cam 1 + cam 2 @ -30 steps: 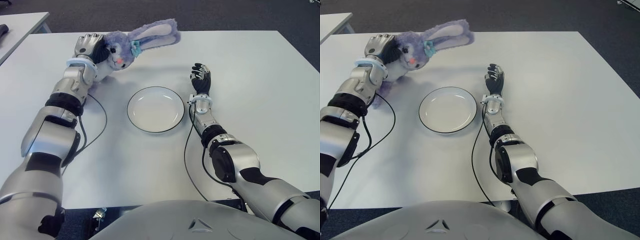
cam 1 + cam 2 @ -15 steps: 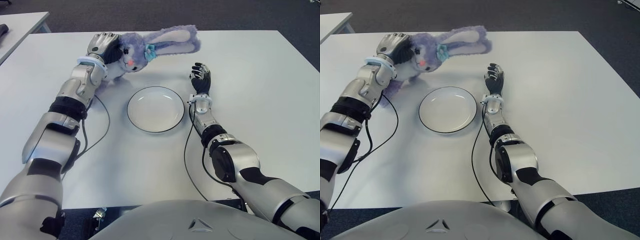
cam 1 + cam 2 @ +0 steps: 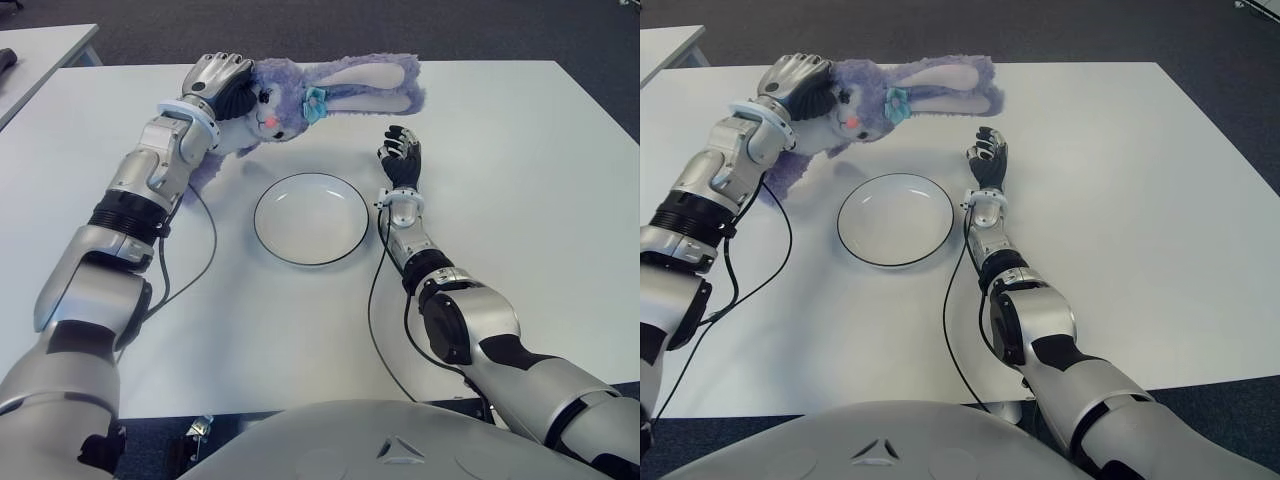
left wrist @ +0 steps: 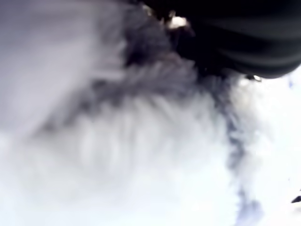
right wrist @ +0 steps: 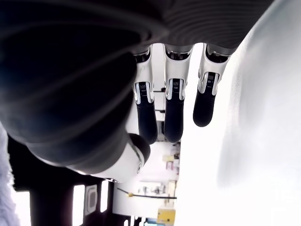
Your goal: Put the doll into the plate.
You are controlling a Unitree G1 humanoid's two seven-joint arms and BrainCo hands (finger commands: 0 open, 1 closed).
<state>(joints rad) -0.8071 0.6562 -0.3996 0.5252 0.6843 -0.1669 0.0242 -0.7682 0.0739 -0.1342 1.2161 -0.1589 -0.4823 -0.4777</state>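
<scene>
The doll (image 3: 300, 98), a fluffy purple plush bunny, hangs gripped by its head in the left hand (image 3: 222, 80) at about 11 o'clock of the round white black-rimmed plate (image 3: 311, 218), presumably lifted to clear the rim, while the right hand (image 3: 402, 158) shows at the plate's 2 o'clock, fingers loosely extended and empty.

I see my left hand (image 3: 215, 80) gripping the purple bunny doll (image 3: 310, 95) at upper left, above the empty plate (image 3: 311, 218) at centre; my right hand (image 3: 402, 158) shows right of the plate.

We see a white table (image 3: 520, 180) under everything. A second table (image 3: 40, 50) stands off to the left, over dark floor (image 3: 300, 30).
</scene>
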